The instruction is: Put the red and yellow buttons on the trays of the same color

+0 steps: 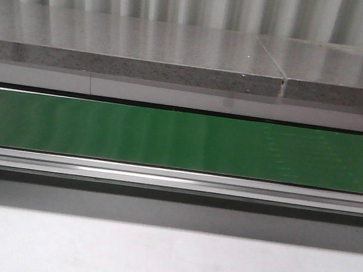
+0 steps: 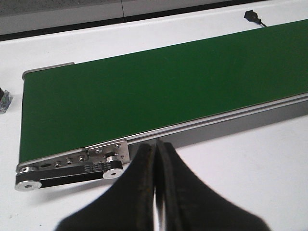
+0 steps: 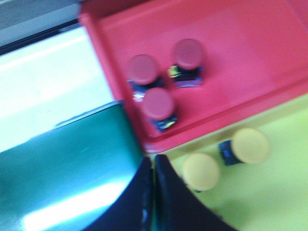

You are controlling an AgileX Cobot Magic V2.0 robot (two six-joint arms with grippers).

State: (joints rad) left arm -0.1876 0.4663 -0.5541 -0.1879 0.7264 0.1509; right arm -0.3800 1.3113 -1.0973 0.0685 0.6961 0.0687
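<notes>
Right jaws (image 3: 153, 166) are pressed together with nothing between them, hanging over the spot where the green belt (image 3: 67, 159) ends. Just beyond them, three red buttons (image 3: 159, 103) sit clustered in the red tray (image 3: 250, 62), and two yellow buttons (image 3: 201, 171) lie in the yellow tray (image 3: 269, 192) right beside the jaws. Left jaws (image 2: 156, 149) are together too, empty, above the white counter (image 2: 250, 159) just short of the belt's metal edge (image 2: 216, 122), with bare belt beyond.
</notes>
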